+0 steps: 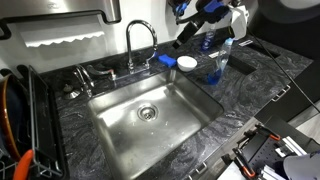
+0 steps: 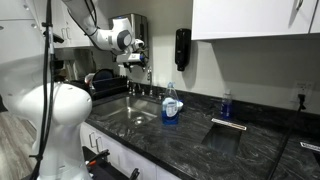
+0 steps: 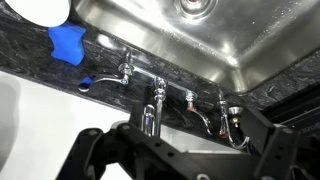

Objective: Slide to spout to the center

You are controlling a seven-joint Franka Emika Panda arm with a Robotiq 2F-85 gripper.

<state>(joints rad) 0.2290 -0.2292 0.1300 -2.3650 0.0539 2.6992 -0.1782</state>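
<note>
Dark stone counter (image 1: 250, 90) around a steel sink (image 1: 190, 105). Spout (image 1: 141, 28) stands at the back rim, its outlet swung toward the blue sponge (image 1: 165, 61), not over the drain (image 1: 148, 112). Gripper (image 1: 188, 32) hangs above and beside it, not touching. In wrist view the jaws look spread, holding nothing. Task not begun, I judge: approach, contact and the push to center are all left to do.

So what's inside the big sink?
Only the round drain shows on the shiny bottom of the sink. What's down the drain hole is hidden.
</note>
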